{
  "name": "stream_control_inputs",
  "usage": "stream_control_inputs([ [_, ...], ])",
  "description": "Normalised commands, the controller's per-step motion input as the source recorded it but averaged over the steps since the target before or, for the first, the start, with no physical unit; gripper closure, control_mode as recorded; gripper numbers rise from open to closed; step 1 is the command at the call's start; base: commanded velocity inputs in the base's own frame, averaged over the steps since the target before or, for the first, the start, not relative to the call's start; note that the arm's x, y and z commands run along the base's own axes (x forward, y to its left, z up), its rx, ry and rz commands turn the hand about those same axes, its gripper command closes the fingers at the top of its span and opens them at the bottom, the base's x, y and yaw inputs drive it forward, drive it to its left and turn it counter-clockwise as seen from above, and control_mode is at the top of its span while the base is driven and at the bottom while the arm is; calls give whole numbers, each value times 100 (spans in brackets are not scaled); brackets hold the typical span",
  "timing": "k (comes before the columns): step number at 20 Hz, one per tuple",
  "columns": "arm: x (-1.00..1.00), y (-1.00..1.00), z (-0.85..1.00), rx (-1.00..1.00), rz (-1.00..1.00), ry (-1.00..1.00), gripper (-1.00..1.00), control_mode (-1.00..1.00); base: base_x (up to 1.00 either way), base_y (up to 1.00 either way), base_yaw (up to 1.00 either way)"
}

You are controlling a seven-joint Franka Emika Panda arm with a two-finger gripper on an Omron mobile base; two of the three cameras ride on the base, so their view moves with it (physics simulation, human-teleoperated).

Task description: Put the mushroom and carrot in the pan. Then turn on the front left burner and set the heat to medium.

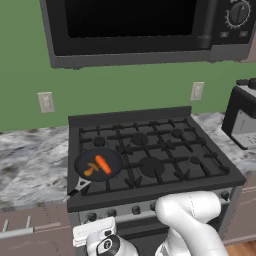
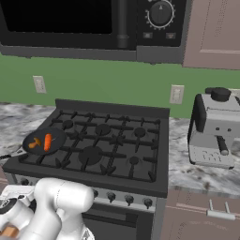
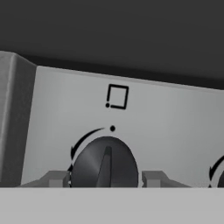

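Jaws astride stove knob [image 3: 104, 164]

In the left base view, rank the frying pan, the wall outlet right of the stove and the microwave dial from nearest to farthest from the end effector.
1. The round dark frying pan, front left of the stove, just above the end effector.
2. The white wall outlet, on the green wall right of the stove.
3. The round black microwave dial, top right corner.

Bright orange carrot [image 1: 103, 163], dark grey pan [image 1: 111, 156]
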Motion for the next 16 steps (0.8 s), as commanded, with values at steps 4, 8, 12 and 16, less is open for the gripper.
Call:
stream_control_inputs([
  [4, -2, 1, -10, -7, 0, -11, 100, -100, 0, 0, 0],
  [8, 0, 9, -8, -24, 0, -2, 100, -100, 0, 0, 0],
  [12, 0, 1, 0, -35, 0, 1, 100, -100, 0, 0, 0],
  [16, 0, 0, 0, -37, 0, 11, 100, -100, 0, 0, 0],
])
